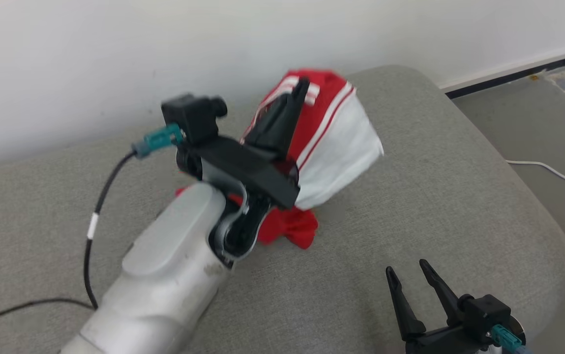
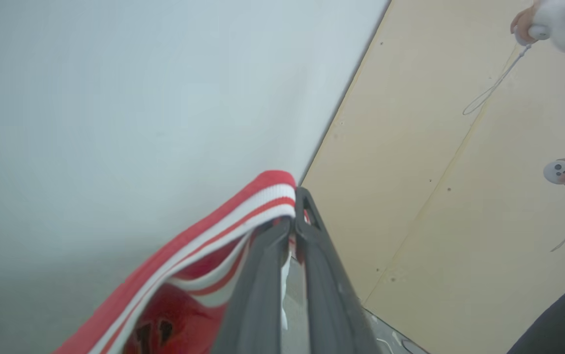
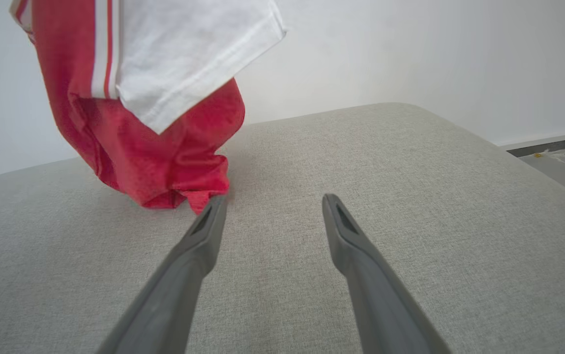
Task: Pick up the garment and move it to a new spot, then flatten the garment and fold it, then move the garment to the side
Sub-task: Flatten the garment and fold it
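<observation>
Left gripper (image 1: 298, 96) up over the seat, fingers pinched tight on the striped hem of the red-and-white garment (image 1: 334, 142). Garment hangs from it, lower red folds touching the grey cushion (image 1: 449, 211), possibly a sofa seat. Right gripper (image 1: 407, 271) low, fingers spread wide, holding nothing.

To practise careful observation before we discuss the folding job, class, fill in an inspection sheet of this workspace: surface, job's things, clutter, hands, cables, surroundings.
Surface: grey fabric cushion.
Job's things: red and white garment, lifted by its striped edge, lower end resting on the cushion.
Clutter: nothing seen.
Hands: left hand shut on the garment; right hand open, holding nothing.
Cables: black cable trailing to the left hand; white cable on the floor.
Surroundings: white wall; a person holding controllers.
</observation>
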